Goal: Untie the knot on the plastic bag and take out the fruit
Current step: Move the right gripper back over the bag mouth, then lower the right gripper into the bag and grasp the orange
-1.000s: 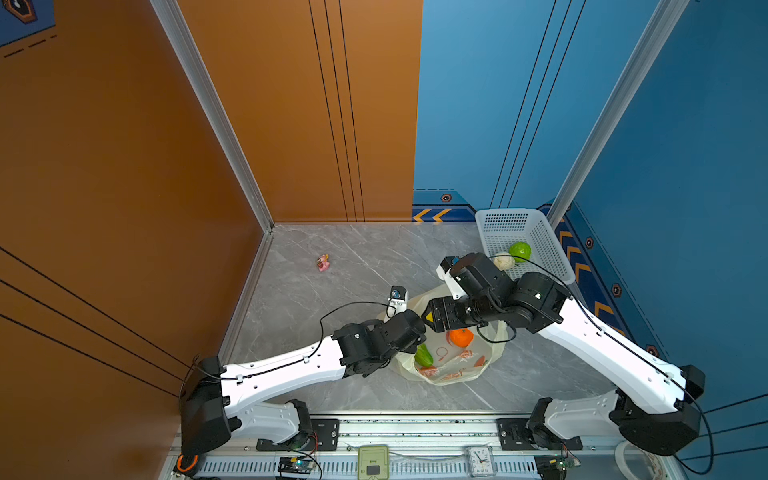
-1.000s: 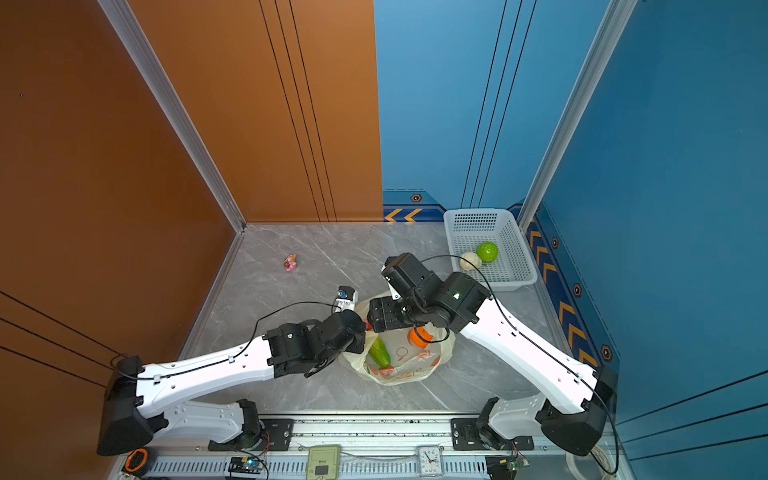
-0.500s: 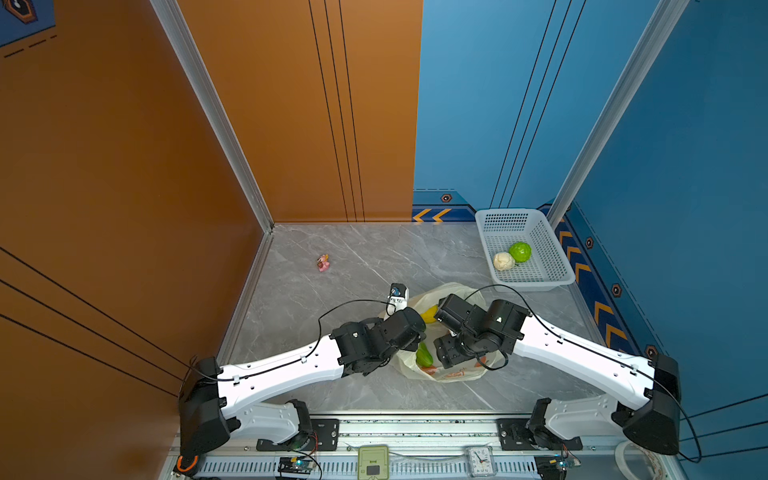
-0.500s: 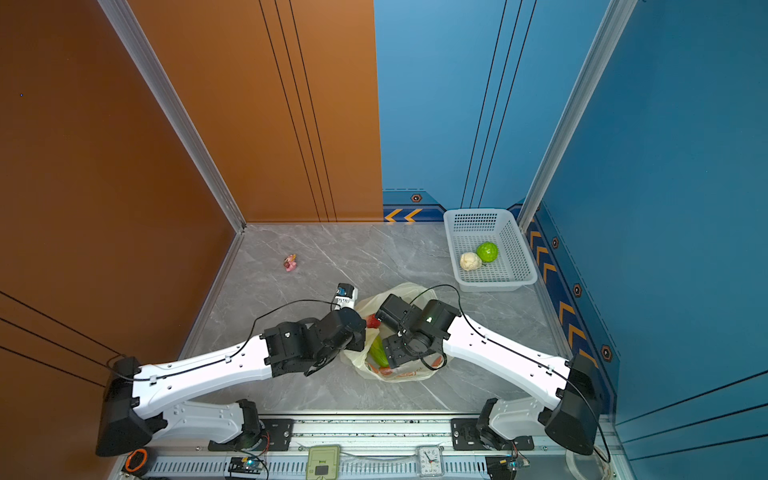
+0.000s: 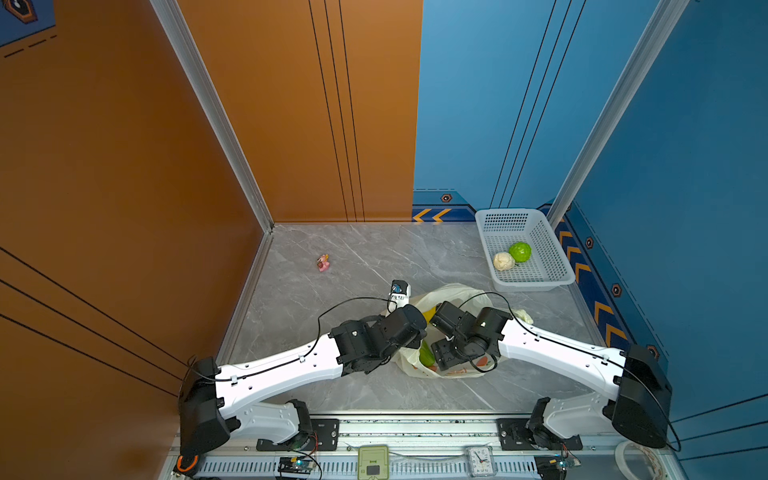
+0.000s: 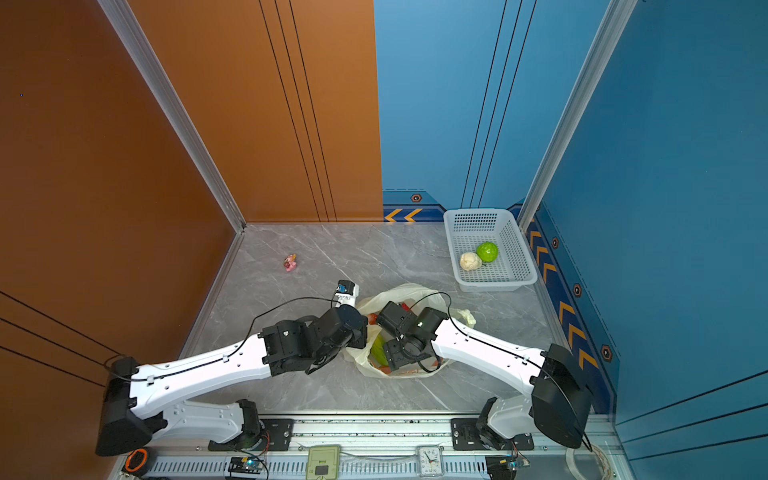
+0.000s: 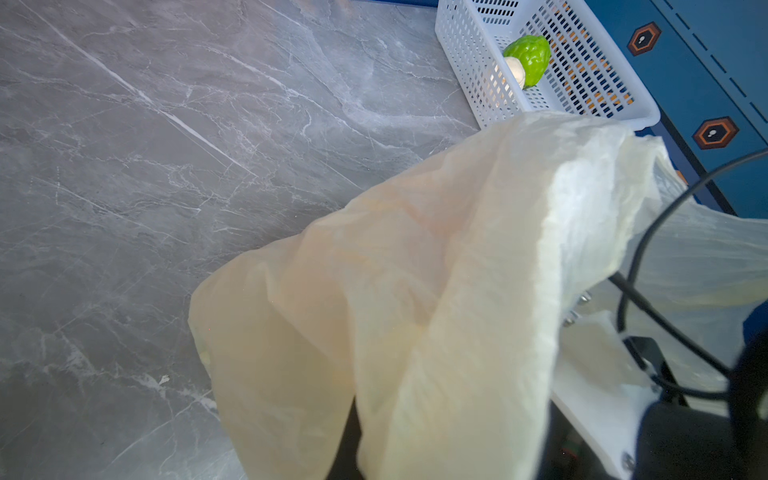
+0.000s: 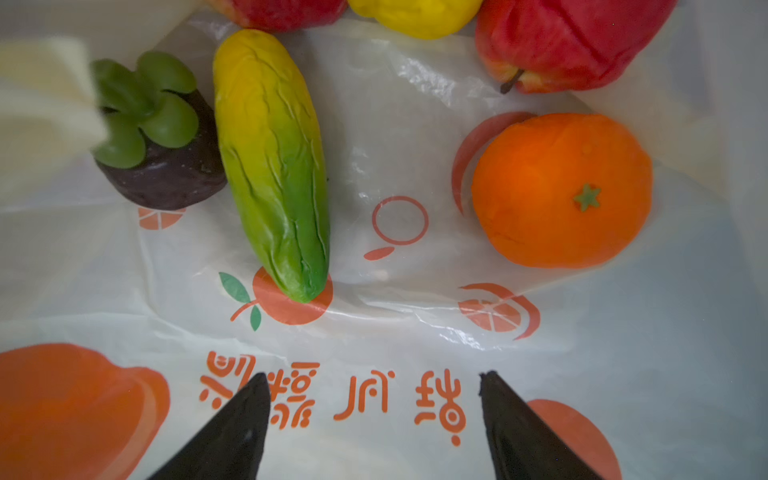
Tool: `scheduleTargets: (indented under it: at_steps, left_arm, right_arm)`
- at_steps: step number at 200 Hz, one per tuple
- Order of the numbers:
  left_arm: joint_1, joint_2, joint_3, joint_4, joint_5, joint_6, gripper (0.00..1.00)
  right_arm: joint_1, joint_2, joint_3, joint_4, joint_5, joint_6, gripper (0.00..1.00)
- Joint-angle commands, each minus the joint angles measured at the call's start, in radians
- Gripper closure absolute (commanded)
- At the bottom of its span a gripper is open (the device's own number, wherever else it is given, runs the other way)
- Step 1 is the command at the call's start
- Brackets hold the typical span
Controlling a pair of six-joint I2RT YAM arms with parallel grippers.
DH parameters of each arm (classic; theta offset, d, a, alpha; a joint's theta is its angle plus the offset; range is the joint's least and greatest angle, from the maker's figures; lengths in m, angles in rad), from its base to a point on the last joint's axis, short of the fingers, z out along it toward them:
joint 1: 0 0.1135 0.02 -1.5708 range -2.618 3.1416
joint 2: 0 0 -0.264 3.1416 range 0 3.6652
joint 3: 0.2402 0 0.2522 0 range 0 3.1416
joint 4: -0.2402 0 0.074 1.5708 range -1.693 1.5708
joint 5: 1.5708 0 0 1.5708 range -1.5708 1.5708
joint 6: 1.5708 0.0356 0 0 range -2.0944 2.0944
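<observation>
At the near middle of the grey marble table (image 5: 353, 257), between the two arms, lies the plastic bag (image 5: 453, 291), its mouth open upward in both top views. The left fingers (image 7: 348, 440) are closed at the bag's left edge. In the left wrist view only a dark sliver of them shows, and the pale film rises in a crumpled fold towards them, so they appear to pinch the rim.

The right fingers (image 8: 232, 432) reach down inside the bag, spread wide with nothing between them, their tips just above the film printed in orange. Beyond the tips rests the fruit still in the bag: a dark purple mangosteen (image 8: 162, 166) with a green cap, touching a long yellow-green fruit (image 8: 274, 166). A tangerine (image 8: 561, 191) lies apart from those two. At the far side are a red apple (image 8: 573, 41), a yellow piece (image 8: 415, 16) and another red piece (image 8: 278, 12).

A white perforated basket (image 5: 532, 286) stands by the right wall, beyond the bag. In it a bumpy green fruit (image 5: 520, 252) touches a cream-white one (image 5: 503, 261). A small pink figurine (image 5: 323, 263) lies well apart on the left.
</observation>
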Motion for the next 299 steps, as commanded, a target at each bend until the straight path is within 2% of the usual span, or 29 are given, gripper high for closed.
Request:
scheduleTargets:
  at_steps: [1, 45, 61, 113, 152, 206, 260, 299]
  left_arm:
    - [-0.016, 0.001, 0.013, 0.018, 0.008, 0.005, 1.0]
    - [-0.04, 0.001, -0.042, 0.033, 0.021, 0.001, 1.0]
    - [-0.053, 0.004, -0.062, 0.049, 0.023, 0.001, 1.0]
    - [-0.077, 0.04, -0.068, 0.073, 0.03, 0.013, 1.0]
    - [-0.077, 0.062, -0.061, 0.092, 0.039, 0.022, 1.0]
    - [-0.076, 0.069, -0.059, 0.093, 0.043, 0.027, 1.0]
    - [-0.077, 0.07, -0.059, 0.093, 0.041, 0.024, 1.0]
    - [-0.076, 0.07, -0.058, 0.093, 0.04, 0.022, 1.0]
  right_arm:
    - [-0.034, 0.046, -0.019, 0.119, -0.004, 0.008, 0.21]
    - [-0.072, 0.082, 0.01, 0.1, 0.248, 0.004, 0.17]
    - [-0.103, 0.089, 0.005, 0.087, 0.292, 0.017, 0.15]
    - [-0.143, 0.114, -0.028, 0.14, 0.276, -0.001, 0.09]
    - [-0.169, 0.157, -0.053, 0.194, 0.245, 0.001, 0.09]
    - [-0.197, 0.214, -0.06, 0.263, 0.28, -0.038, 0.09]
    - [-0.209, 0.261, -0.068, 0.315, 0.271, -0.05, 0.18]
    - [-0.205, 0.252, -0.078, 0.326, 0.258, -0.043, 0.35]
